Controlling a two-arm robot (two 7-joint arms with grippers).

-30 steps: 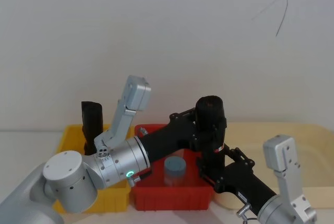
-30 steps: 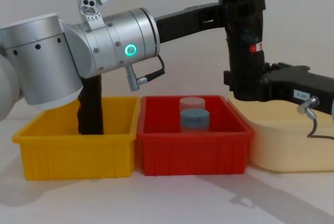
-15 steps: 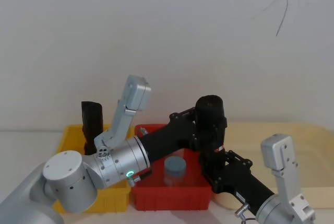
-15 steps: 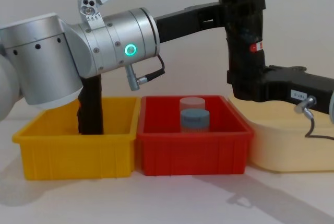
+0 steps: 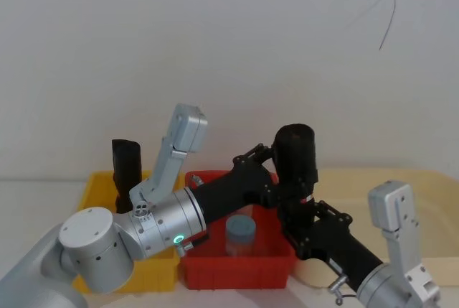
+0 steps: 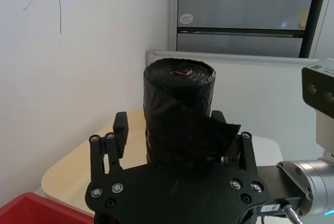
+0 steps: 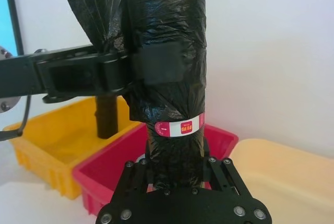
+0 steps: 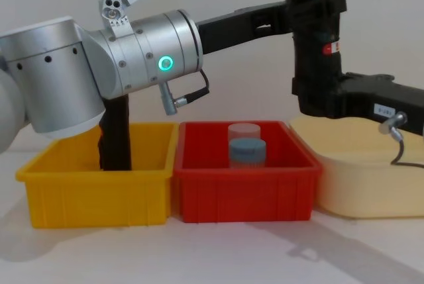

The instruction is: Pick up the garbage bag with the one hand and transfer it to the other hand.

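Two grippers are meeting on the garbage bag, which is standing upright in the air above the right end of the red bin, clear of its rim. I am pinching the roll's lower part with my right gripper, fingers pressed into the plastic just under the red-white label. My left gripper, on the arm with the green ring light, is reaching across above the red bin and sitting around the roll's upper part. Its fingers are standing spread. In the left wrist view, pale background is showing between one finger and the black plastic.

A yellow bin is sitting against the red bin's left side, with another round black roll standing in it. A blue-grey cylinder is standing inside the red bin, a paler one just behind it. A cream tray is lying just beside the red bin's right side.
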